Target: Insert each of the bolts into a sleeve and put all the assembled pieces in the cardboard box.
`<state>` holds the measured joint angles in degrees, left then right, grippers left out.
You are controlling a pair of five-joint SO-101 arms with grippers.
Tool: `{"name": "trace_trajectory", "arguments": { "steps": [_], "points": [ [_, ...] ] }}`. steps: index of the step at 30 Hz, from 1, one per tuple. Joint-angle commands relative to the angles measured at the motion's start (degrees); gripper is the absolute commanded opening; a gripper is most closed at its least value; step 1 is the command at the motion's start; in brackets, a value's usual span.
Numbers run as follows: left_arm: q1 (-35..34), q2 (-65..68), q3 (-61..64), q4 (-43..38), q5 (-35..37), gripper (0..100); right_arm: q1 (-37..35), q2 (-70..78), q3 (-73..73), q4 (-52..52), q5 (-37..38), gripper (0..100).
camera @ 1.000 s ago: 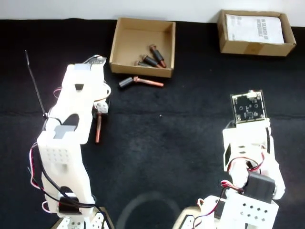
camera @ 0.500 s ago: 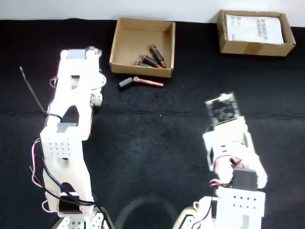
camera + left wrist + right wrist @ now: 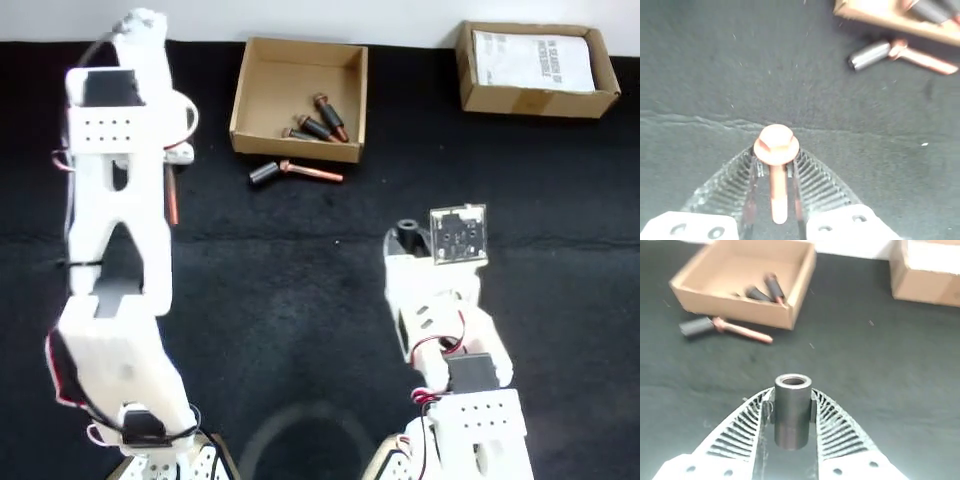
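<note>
Bolt (image 3: 776, 175) is pinched between the left gripper's (image 3: 775, 155) narrow jaws, with its head at the fingertips and its shank running back along the fingers. Sleeve (image 3: 792, 425) stands upright in the right gripper (image 3: 792, 397), clamped by its sides, bore open upward. From above the two are well apart: bolt far left, beside the box (image 3: 237, 100), sleeve toward the middle. Mating them likely needs the shank's free end lined up with that bore, the arms meeting between
</note>
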<state>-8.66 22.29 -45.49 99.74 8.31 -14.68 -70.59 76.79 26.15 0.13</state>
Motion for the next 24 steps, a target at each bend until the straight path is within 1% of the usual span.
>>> {"name": "trace_trajectory", "arguments": {
  "steps": [1, 5, 7, 9, 14, 17, 21, 24],
  "points": [
    [-0.3, -10.3, -2.2, 0.3, 0.5, 1, -3.7, -1.2, 0.2, -4.0, -3.3, 0.7],
    [-0.3, -18.7, -2.1, 0.4, 0.5, 1, -6.6, -1.2, 0.0, -6.2, -7.4, 0.7],
    [-0.3, -23.0, -1.7, 0.7, 0.4, 1, -9.0, -1.2, -0.1, -6.9, -7.7, 0.7],
    [0.4, -27.5, 1.2, 0.9, 0.4, 1, -12.2, -1.3, -0.2, -8.0, -7.7, 0.7],
    [4.7, -42.7, 16.2, 0.8, 0.3, 1, -21.5, -7.3, 0.4, -13.3, -7.7, 0.7],
    [8.0, -52.5, 25.7, 0.4, 0.3, 1, -26.5, -12.4, 0.4, -13.3, -7.7, 0.7],
    [13.2, -63.7, 35.6, -1.0, 0.5, 1, -27.8, -16.4, 0.9, -11.6, -7.6, 0.7],
    [15.5, -69.9, 42.9, -7.3, 0.6, 1, -28.2, -17.9, 2.7, -5.8, -7.6, 0.7]
  ]
}}
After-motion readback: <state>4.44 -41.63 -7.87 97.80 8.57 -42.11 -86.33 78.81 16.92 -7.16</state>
